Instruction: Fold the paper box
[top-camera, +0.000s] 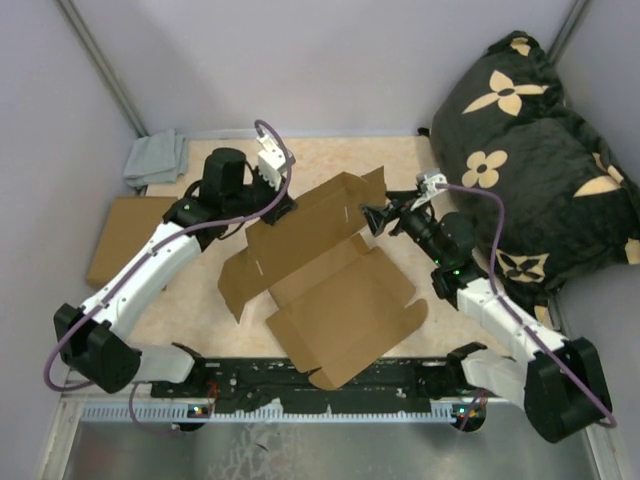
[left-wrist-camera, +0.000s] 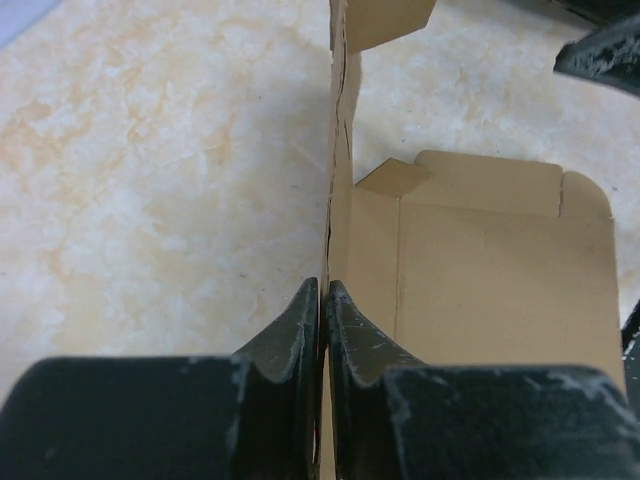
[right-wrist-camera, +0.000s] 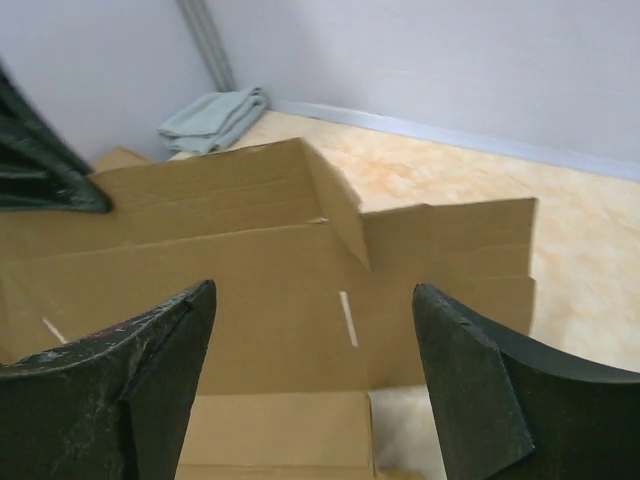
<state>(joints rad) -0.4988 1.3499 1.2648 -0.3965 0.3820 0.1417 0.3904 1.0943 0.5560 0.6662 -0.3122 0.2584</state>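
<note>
The paper box (top-camera: 335, 290) is a brown die-cut cardboard sheet lying mid-table, its far panel (top-camera: 320, 215) raised upright. My left gripper (top-camera: 283, 207) is shut on the raised panel's left edge; in the left wrist view the thin cardboard edge (left-wrist-camera: 340, 160) runs up from between my closed fingertips (left-wrist-camera: 305, 315), with the flat panel (left-wrist-camera: 500, 290) to the right. My right gripper (top-camera: 372, 220) is open and empty, facing the raised panel's right end. In the right wrist view the panel (right-wrist-camera: 270, 280) with a slot stands between my spread fingers (right-wrist-camera: 170, 340).
A plain flat brown cardboard box (top-camera: 125, 235) lies at the left edge. A folded grey-green cloth (top-camera: 157, 158) sits in the far left corner, also in the right wrist view (right-wrist-camera: 213, 117). A black flowered cushion (top-camera: 540, 150) fills the right side. Walls enclose the table.
</note>
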